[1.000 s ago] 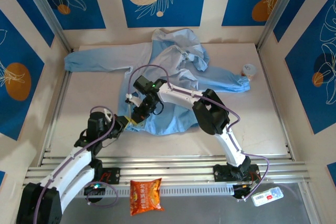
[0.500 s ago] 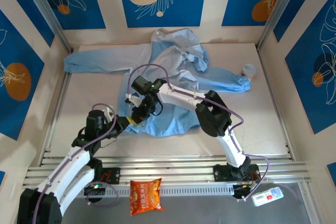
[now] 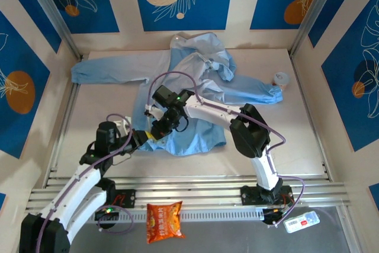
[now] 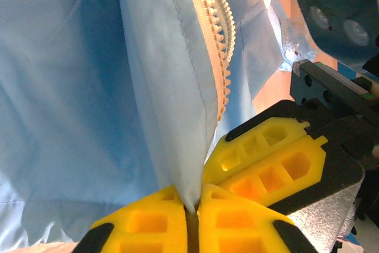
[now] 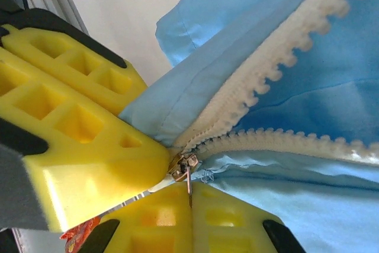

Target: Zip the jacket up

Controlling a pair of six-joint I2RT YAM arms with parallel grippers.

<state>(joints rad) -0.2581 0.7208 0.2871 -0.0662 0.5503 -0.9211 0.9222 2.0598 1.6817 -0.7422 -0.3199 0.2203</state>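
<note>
R gripper (image 5: 189, 205): jaws pressed together, pinching the metal pull tab (image 5: 188, 186) of the slider (image 5: 181, 167), right where the 2 rows of whitish zip teeth (image 5: 266, 81) meet. Past the slider the rows run apart, unjoined. L gripper (image 4: 190, 210): yellow pads all but touching, nipping a fold of the blue jacket (image 4: 71, 87) at its bottom edge, just beside the zip. The 2 grippers sit tip to tip, v. close; can't tell if they touch. Top cam: jacket lies spread mid-table (image 3: 320, 140), hood twd far wall, sleeves out to L & R, hem nearest both grippers. Cup (image 3: 280, 79) just beside the R cuff. Snack bag (image 3: 164, 220) at near edge, betw. the arm bases.
</note>
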